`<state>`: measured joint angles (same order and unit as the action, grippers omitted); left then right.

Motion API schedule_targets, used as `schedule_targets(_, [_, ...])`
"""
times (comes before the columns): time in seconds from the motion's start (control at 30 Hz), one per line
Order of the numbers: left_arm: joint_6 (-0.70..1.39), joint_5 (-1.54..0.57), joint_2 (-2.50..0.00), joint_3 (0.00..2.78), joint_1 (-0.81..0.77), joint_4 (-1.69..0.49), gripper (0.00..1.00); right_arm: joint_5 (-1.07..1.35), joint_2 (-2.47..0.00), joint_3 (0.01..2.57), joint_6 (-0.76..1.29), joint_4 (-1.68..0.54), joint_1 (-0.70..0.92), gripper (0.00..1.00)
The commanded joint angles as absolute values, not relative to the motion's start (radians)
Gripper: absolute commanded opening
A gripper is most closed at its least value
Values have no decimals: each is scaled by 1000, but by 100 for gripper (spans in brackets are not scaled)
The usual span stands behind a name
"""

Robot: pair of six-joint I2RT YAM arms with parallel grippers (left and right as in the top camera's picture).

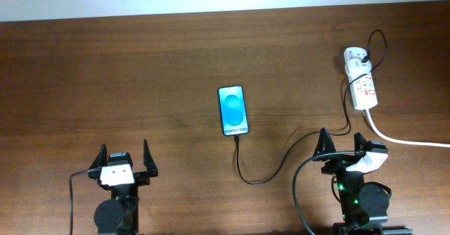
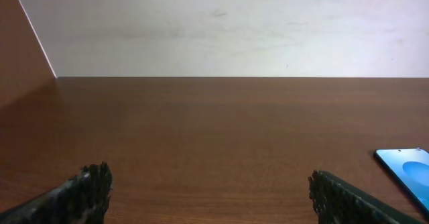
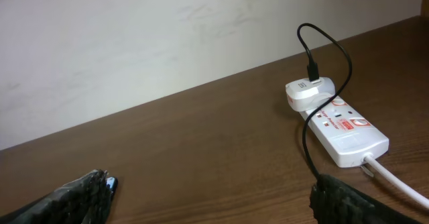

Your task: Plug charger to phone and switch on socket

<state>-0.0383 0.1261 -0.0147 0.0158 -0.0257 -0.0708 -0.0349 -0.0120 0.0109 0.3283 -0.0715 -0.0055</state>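
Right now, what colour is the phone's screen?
The phone has a light-blue screen with a darker blue circle, seen best in the overhead view.

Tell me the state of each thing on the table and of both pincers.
phone: face up, screen lit, charger tip at its lower edge.
charger: white plug end seated in the socket, black cable lying slack.
socket: charger plugged in; switch position unreadable.
left pincer: open, empty.
right pincer: open, empty.

Dark brown wooden table point(image 1: 105, 73) (faint grain), plain white wall point(image 2: 221, 29) behind, even light
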Motion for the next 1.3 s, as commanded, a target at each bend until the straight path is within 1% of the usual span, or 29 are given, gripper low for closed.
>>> schedule_targets(0.0, [-54, 112, -5, 9, -21, -72, 99, -35, -4, 6, 292, -80, -1, 98])
schedule_targets(0.03, [-54, 112, -5, 9, -21, -72, 99, -23, -4, 6, 214, -80, 0, 98])
schedule_targets(0.13, [-54, 112, -5, 9, -21, -72, 99, 23, -4, 6, 97, -80, 0, 98])
schedule_targets(1.27, [-54, 112, -5, 9, -21, -72, 99, 22, -4, 6, 112, -79, 0, 98])
